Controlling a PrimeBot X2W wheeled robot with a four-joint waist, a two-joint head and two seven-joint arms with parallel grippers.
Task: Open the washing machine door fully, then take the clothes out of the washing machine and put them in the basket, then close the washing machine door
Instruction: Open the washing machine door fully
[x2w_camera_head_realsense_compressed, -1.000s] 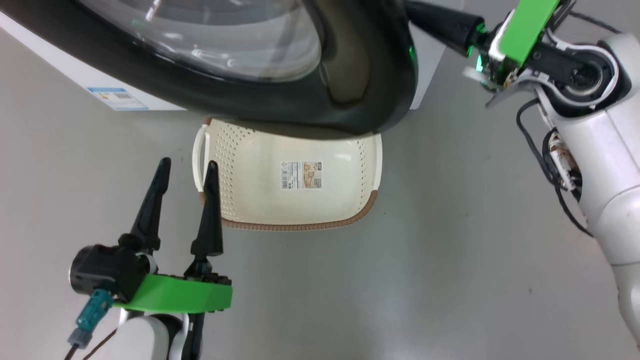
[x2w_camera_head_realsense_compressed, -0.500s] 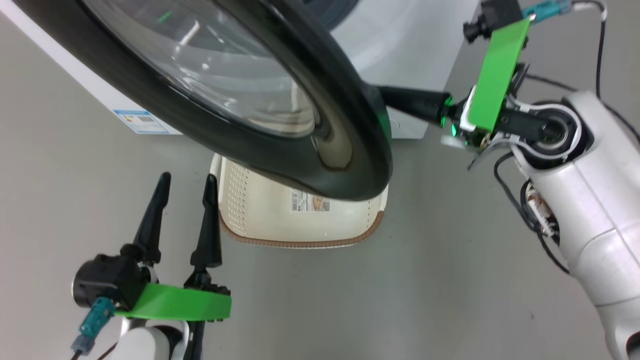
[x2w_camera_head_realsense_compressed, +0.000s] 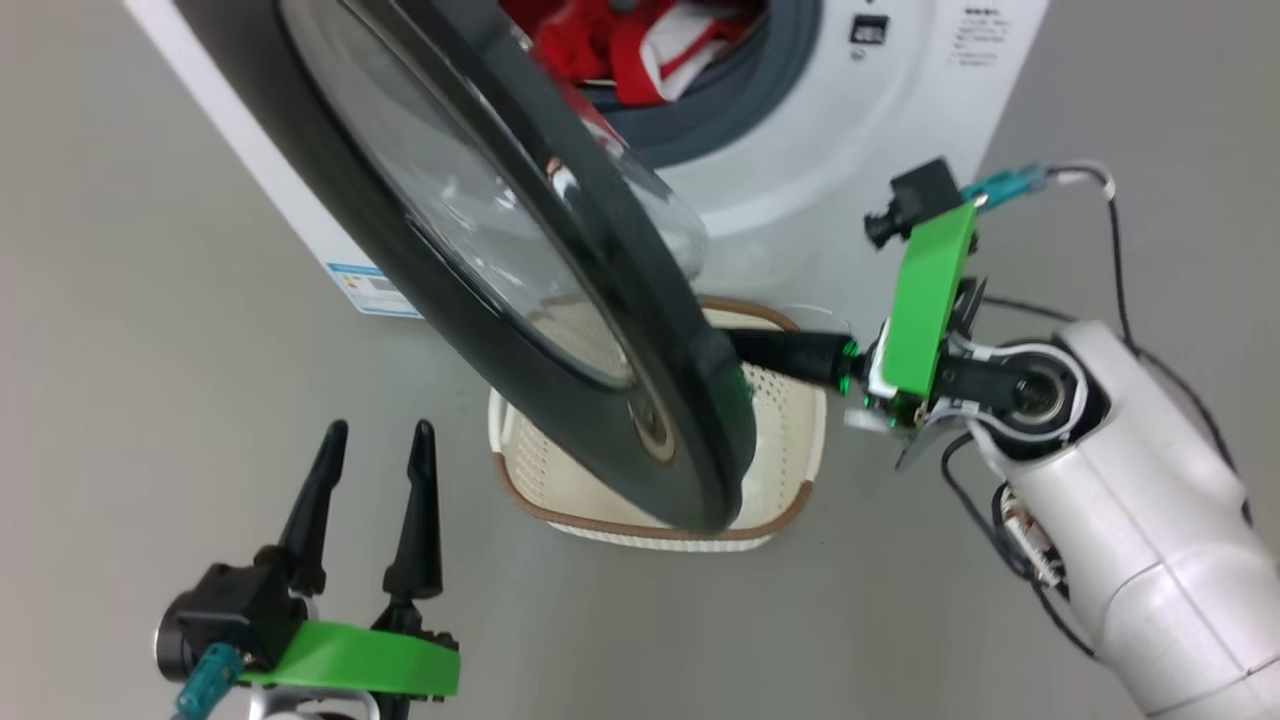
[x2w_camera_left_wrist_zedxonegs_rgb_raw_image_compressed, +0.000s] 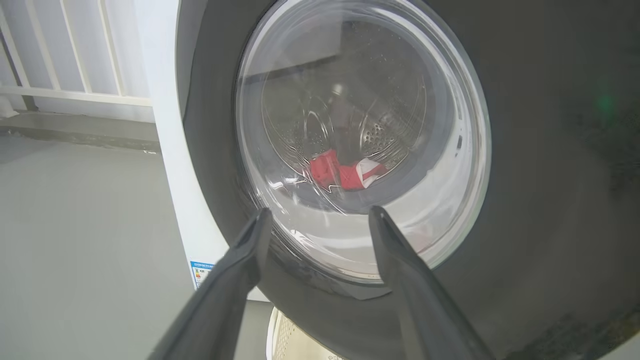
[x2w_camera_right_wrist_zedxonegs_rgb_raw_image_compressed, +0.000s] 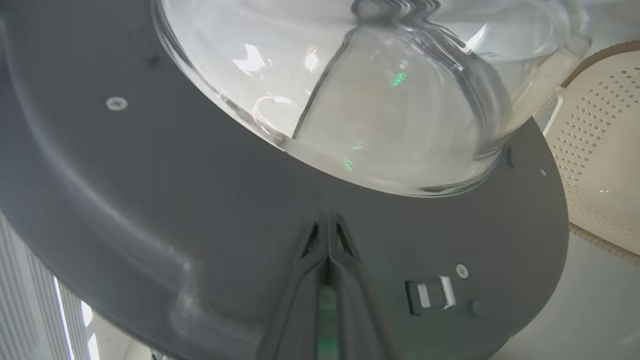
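The washing machine (x2w_camera_head_realsense_compressed: 880, 110) stands at the top of the head view. Its door (x2w_camera_head_realsense_compressed: 560, 330) hangs partly open, black rim edge-on, above the basket (x2w_camera_head_realsense_compressed: 790, 470) on the floor. The red and white clothes (x2w_camera_head_realsense_compressed: 620, 45) lie in the drum opening. My right gripper (x2w_camera_head_realsense_compressed: 745, 350) is shut with nothing in it, its tips against the door's grey inner face (x2w_camera_right_wrist_zedxonegs_rgb_raw_image_compressed: 150, 175) below the glass bowl (x2w_camera_right_wrist_zedxonegs_rgb_raw_image_compressed: 375, 100). At the lower left my left gripper (x2w_camera_head_realsense_compressed: 375, 440) is open and apart from the door. In the left wrist view the gripper (x2w_camera_left_wrist_zedxonegs_rgb_raw_image_compressed: 320, 217) faces the door glass (x2w_camera_left_wrist_zedxonegs_rgb_raw_image_compressed: 360, 75), with the clothes (x2w_camera_left_wrist_zedxonegs_rgb_raw_image_compressed: 345, 172) seen through it.
Grey floor surrounds the machine. A blue label (x2w_camera_head_realsense_compressed: 375, 290) marks the machine's lower corner. The door's latch (x2w_camera_right_wrist_zedxonegs_rgb_raw_image_compressed: 432, 295) sits right of my right fingers. A white railing (x2w_camera_left_wrist_zedxonegs_rgb_raw_image_compressed: 75, 75) runs behind the machine in the left wrist view.
The head camera has tilted up, bringing the drum opening and clothes into view. The door has swung further from the machine, with my shut right gripper following against its inner side. The left gripper stays open.
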